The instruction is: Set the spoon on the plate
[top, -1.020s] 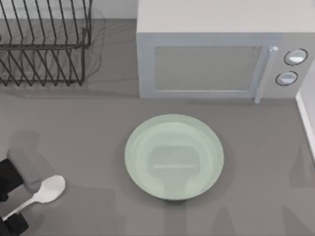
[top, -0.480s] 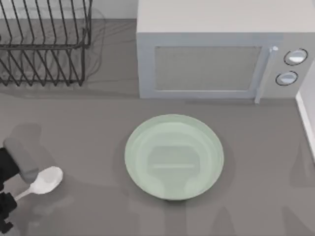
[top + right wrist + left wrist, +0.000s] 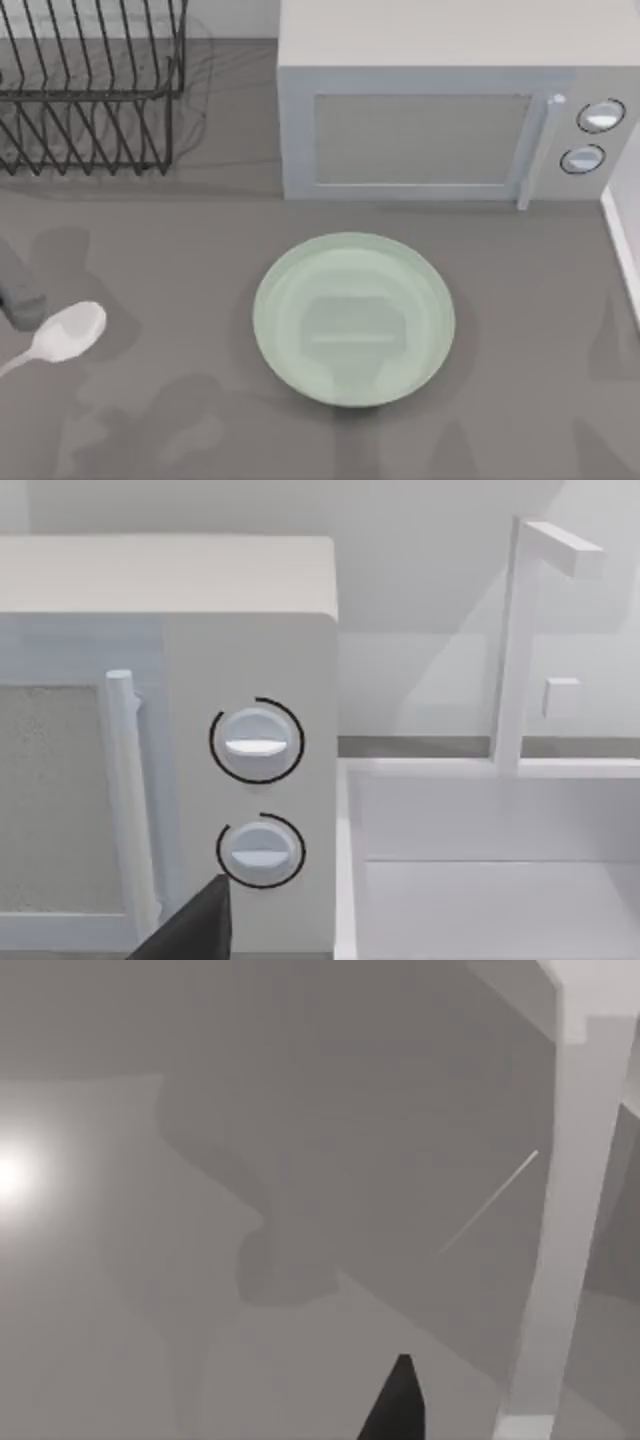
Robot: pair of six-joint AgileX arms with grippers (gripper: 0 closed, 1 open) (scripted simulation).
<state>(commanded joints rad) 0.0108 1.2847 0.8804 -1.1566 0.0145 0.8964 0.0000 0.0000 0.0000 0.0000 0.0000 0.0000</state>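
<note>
- At the counter's [image 3: 200,300] left edge: spoon [image 3: 66,332] beside the left pincer [image 3: 20,292], finger state impossible to tell.
- Mid-counter: plate [image 3: 280,290], well apart from spoon.

Grey table [image 3: 520,330], white microwave [image 3: 440,100], possibly wire rack [image 3: 90,90].

The spoon [image 3: 68,332] was plain white, and the plate [image 3: 285,280] a glossy pale mint green with no pattern. The table [image 3: 520,300] under them was a flat mid grey, crossed by darker grey shadows. The microwave [image 3: 430,90] was pale grey-white, its door window a duller speckled grey, its two knobs [image 3: 257,740] white inside thin black rings. The dish rack [image 3: 90,90] was black wire. At my right wrist a dark charcoal fingertip [image 3: 195,925] showed against the microwave's pale front.
</note>
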